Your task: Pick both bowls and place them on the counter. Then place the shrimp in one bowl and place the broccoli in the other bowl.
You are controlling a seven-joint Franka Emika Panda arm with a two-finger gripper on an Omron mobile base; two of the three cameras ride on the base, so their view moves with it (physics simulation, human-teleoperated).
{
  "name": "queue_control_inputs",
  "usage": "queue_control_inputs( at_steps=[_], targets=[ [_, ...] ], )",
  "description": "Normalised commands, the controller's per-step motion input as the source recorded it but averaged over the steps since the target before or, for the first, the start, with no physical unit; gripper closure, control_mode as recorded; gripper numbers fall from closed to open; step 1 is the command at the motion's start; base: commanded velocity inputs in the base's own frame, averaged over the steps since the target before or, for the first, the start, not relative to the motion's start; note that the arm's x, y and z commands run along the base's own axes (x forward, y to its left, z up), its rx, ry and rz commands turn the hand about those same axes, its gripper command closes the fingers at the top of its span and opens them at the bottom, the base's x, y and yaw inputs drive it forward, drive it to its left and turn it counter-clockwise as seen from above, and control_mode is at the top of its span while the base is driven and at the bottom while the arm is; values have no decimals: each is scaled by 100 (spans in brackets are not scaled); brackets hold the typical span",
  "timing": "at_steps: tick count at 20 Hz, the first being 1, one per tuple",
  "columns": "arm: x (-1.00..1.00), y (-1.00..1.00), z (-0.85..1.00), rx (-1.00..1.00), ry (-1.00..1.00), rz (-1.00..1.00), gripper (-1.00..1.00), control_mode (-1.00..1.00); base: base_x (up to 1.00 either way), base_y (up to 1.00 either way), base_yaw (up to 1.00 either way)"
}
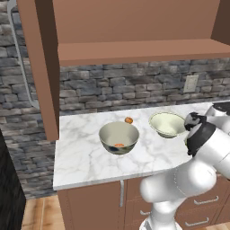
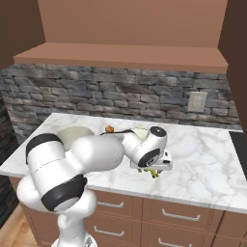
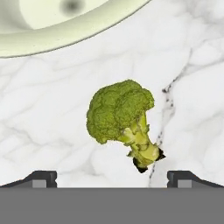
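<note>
**Open claw poised over broccoli on the marble bench**

The claw (image 3: 112,177), tips spread wide and holding nothing, points straight down at the broccoli (image 3: 121,117) lying on the bench (image 3: 48,113). The smaller bowl (image 1: 167,124) sits just beyond it. The arm bends forward, elbow low. The larger bowl (image 1: 119,137) holds the shrimp (image 1: 119,145).

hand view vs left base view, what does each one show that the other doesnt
Hand view alone: the broccoli lying on its side on the marble, close below the open claw, and apart from the bowl's rim.

Left base view alone: the larger grey-green bowl with the orange shrimp inside, a small orange ball behind it, the stone wall and the wooden shelf.

Both: the white marble counter and the pale cream-green bowl, standing empty.
</note>
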Motion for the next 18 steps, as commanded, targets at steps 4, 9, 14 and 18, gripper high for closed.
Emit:
queue_control_inputs(
  at_steps=[4, 9, 14, 18],
  targets=[
    [31, 0, -18, 0, 0, 3, -100, -100, 0, 0, 0],
    [34, -2, -12, 0, 0, 5, -100, -100, 0, 0, 0],
    [14, -2, -11, 0, -1, 8, -100, -100, 0, 0, 0],
    [3, -4, -16, 0, 0, 8, -100, -100, 0, 0, 0]
  ],
)
